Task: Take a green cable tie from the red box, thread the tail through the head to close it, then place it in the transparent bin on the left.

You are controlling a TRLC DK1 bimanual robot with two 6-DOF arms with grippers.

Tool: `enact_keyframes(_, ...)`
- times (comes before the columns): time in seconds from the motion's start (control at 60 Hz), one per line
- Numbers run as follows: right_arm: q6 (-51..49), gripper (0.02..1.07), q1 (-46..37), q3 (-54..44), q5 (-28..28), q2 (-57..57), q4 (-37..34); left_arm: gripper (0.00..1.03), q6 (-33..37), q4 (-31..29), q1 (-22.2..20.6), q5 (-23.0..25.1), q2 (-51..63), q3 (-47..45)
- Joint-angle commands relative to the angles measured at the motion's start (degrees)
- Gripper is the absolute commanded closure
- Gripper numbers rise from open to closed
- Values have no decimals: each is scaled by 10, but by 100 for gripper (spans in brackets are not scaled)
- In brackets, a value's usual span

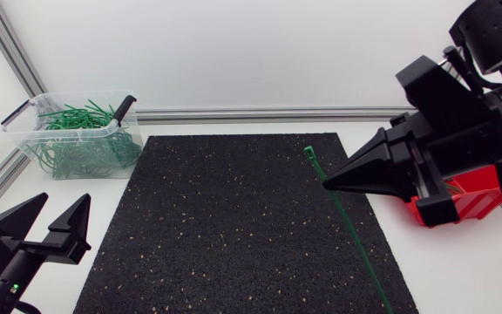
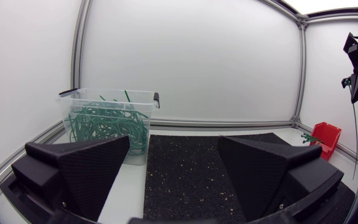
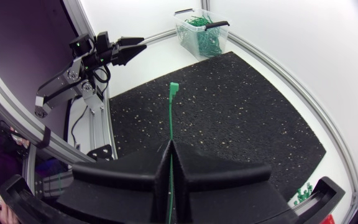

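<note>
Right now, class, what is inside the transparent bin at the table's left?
The transparent bin holds a tangled heap of green cable ties, some poking above its rim. The heap covers the floor, so anything beneath cannot be seen.

One red box [image 1: 482,187], one transparent bin [image 1: 59,130], one black mat [image 1: 234,227], one cable tie [image 1: 338,205] out; binned ties [image 1: 81,146] uncountable. Two pincers: left pincer [image 1: 64,205], right pincer [image 1: 328,185].

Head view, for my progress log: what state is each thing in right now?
right tool: shut on the green cable tie.
left tool: open, empty.
green cable tie: straight, unthreaded, held off the mat.
transparent bin: uncovered, holding a tangle of green ties.
red box: open-topped, mostly hidden behind the right arm.
</note>
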Motion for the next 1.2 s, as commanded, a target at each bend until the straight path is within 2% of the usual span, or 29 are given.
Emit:
enact_keyframes(0.0,56,101,10,-13,-23,30,17,4,-22,17,2,13,38,27)
enact_keyframes(0.133,99,101,11,-21,-68,61,67,4,-31,61,9,39,126,61)
enact_keyframes(0.267,133,101,18,-33,-118,103,105,4,-56,93,44,112,223,114)
enact_keyframes(0.433,221,101,18,-71,-158,131,221,4,-91,101,58,230,303,175)
enact_keyframes(0.533,241,101,25,-75,-176,152,250,4,-123,97,67,323,336,203)
enact_keyframes(0.583,249,101,27,-75,-190,164,262,4,-129,98,65,355,353,212)
enact_keyframes(0.783,300,101,45,-82,-222,204,331,4,-148,103,29,480,437,253)
enact_keyframes(0.933,351,101,54,-91,-238,217,391,4,-164,108,-11,545,489,279)
enact_keyframes(1.067,364,101,57,-91,-250,219,401,4,-205,134,-39,595,546,308)
enact_keyframes(1.183,375,101,63,-94,-253,222,409,4,-245,173,-74,619,582,327)
